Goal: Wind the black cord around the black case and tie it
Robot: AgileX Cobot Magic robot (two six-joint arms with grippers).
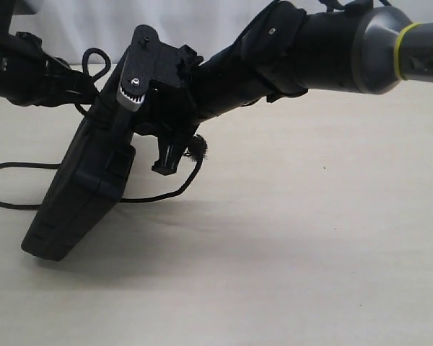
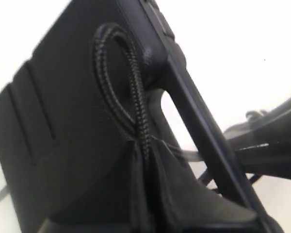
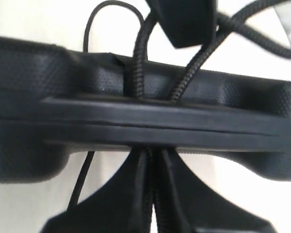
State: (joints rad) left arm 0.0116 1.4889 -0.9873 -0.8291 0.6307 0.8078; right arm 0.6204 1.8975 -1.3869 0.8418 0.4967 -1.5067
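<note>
We see the black case (image 1: 79, 194), a flat rectangular box of matte moulded plastic, tipped up on one short end on the pale beige table (image 1: 310, 252). Its upper end leans over, and both black arms meet at that upper end. The black cord (image 2: 137, 104), a thin braided rope, rises in a narrow loop over the grooved broad face of the case, beside the handle cut-out. Both legs of the loop come down together into the left hand (image 2: 145, 145). The fingers (image 2: 160, 184) of that hand are pressed together on the cord, right against the face of the case. At the handle edge of the case, two strands of cord pass behind the handle bar (image 3: 184, 121). The right hand (image 3: 153, 153) sits just under this bar with only a thin slit between its fingers. A braided strand seems to be pinched in the slit, though we cannot see it clearly. The rest of the cord lies slack on the table, curving out from the foot of the case on both sides. One end rises to a fuzzy knot (image 1: 197, 148) just beside the case's upper half.
</note>
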